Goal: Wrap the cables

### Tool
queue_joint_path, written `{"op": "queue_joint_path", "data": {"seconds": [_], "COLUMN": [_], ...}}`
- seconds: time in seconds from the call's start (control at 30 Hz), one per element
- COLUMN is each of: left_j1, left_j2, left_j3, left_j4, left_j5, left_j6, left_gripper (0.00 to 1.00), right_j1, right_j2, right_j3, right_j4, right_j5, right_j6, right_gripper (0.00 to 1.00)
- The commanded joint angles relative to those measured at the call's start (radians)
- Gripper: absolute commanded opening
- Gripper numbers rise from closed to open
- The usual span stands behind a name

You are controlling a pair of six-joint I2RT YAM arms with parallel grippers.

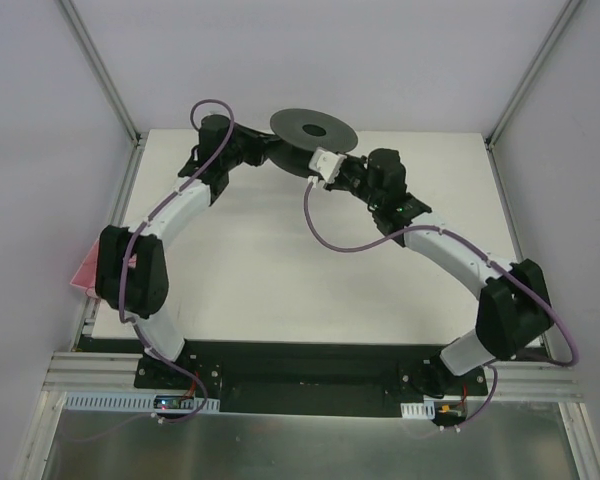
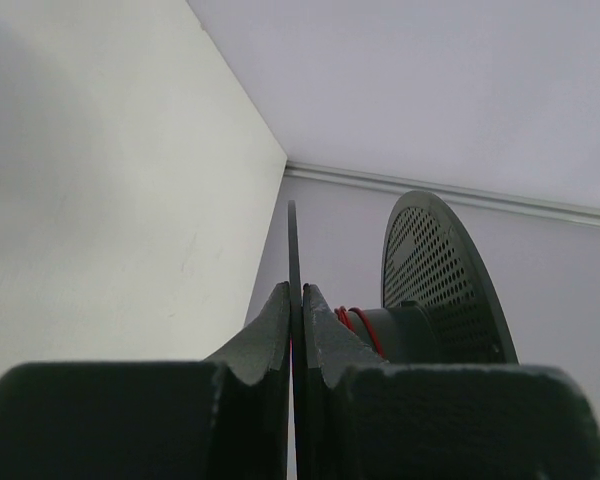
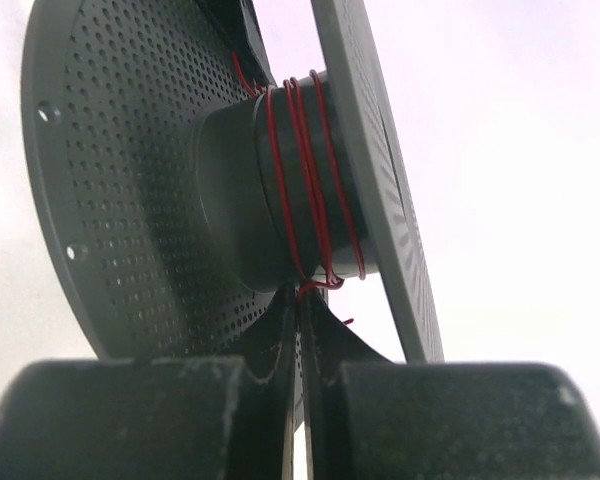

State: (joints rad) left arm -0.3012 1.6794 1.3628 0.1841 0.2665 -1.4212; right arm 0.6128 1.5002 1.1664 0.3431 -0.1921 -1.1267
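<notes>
A dark grey spool [image 1: 313, 128] with two perforated flanges is held above the table's far edge. My left gripper [image 1: 263, 150] is shut on the thin edge of one flange [image 2: 292, 250]; in the left wrist view the gripper [image 2: 297, 297] has the hub [image 2: 405, 328] and the other flange [image 2: 440, 270] to its right. The thin red cable [image 3: 310, 180] is wound in several turns around the hub [image 3: 230, 190]; a few turns also show in the left wrist view [image 2: 358, 325]. My right gripper [image 3: 302, 297] is shut on the cable's strand right under the hub, and also shows in the top view [image 1: 325, 165].
The white table [image 1: 310, 260] is walled by pale panels with metal frame posts [image 1: 100, 65] at the far corners. A pink object [image 1: 84, 268] lies at the table's left edge beside the left arm. Thick purple robot cabling [image 1: 325, 235] loops over the table middle.
</notes>
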Motion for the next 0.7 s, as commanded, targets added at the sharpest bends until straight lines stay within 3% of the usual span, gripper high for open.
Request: {"op": "queue_joint_path", "data": {"seconds": [0.0, 0.33, 0.67], "left_j1": [-0.061, -0.021, 0.005], "left_j2": [0.109, 0.42, 0.793], "left_j3": [0.038, 0.068, 0.399], "left_j4": [0.216, 0.432, 0.46], "left_j5": [0.154, 0.203, 0.195], "left_j6": [0.016, 0.033, 0.062], "left_gripper": [0.0, 0.0, 0.0], "right_j1": [-0.018, -0.088, -0.11], "right_j2": [0.127, 0.48, 0.882], "right_j3": [0.019, 0.144, 0.445], "right_j4": [0.148, 0.33, 0.499], "right_j5": [-0.119, -0.006, 0.114], "right_j6": [0.039, -0.024, -0.197], "right_gripper": [0.0, 0.0, 0.0]}}
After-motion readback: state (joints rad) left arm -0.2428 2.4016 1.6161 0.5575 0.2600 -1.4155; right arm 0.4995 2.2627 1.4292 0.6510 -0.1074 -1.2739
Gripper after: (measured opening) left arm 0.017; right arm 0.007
